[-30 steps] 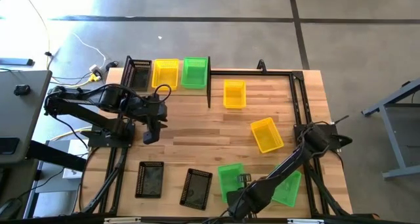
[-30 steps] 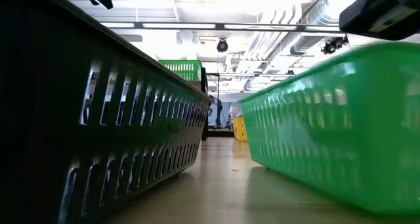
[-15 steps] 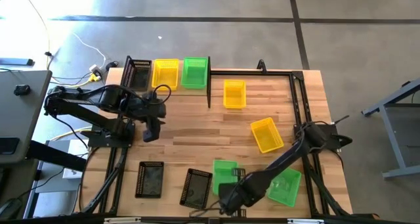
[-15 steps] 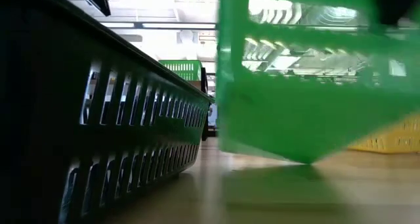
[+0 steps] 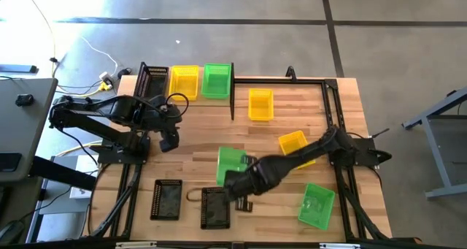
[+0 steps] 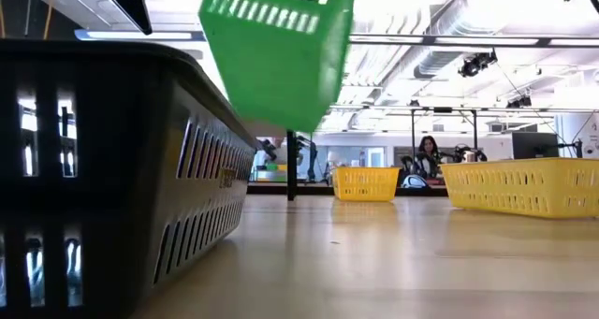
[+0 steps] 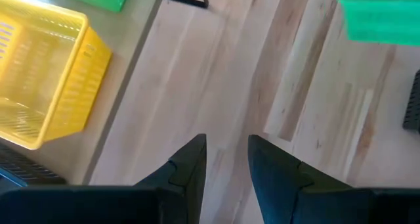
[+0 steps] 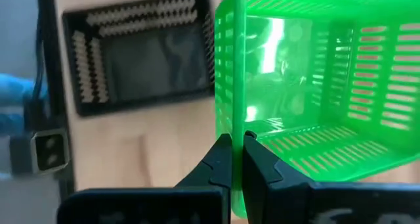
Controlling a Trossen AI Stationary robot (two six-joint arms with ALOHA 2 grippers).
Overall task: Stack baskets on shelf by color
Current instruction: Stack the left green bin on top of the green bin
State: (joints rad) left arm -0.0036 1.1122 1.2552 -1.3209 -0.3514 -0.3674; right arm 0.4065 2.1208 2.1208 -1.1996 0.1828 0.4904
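My right gripper (image 8: pixel 237 140) is shut on a bright green basket (image 5: pixel 232 163), which is in the air over the table's middle near part; the low view shows it high up (image 6: pixel 276 48). My left gripper (image 7: pixel 226 142) hovers open by a narrow gap over bare planks just in front of the shelf (image 7: pixel 121 86). On the shelf stand a black (image 5: pixel 153 81), a yellow (image 5: pixel 183 81) and a green basket (image 5: pixel 217 79). Two yellow baskets (image 5: pixel 260 104) (image 5: pixel 293 141), a second green one (image 5: pixel 316 205) and two black ones (image 5: pixel 168 199) (image 5: pixel 216 207) rest on the tabletop. My right gripper pinches the rim of one side wall (image 8: pixel 236 112) of the green basket, one finger inside the basket and one outside. The basket is lifted clear of the table and hangs tilted, its open side toward the wrist camera.
The shelf's black frame post (image 5: pixel 232 103) stands beside the shelved green basket. A black metal frame (image 5: pixel 328 117) runs along the table's right side. A black basket (image 8: pixel 144 53) lies right below the carried one. Open planks stretch between the shelf and the near baskets.
My right gripper has lifted the green basket off the table's near edge and swung it up, leftward and toward the far side, over the black basket. The basket is now clear of the table and tilted. The second green basket stayed where it was.
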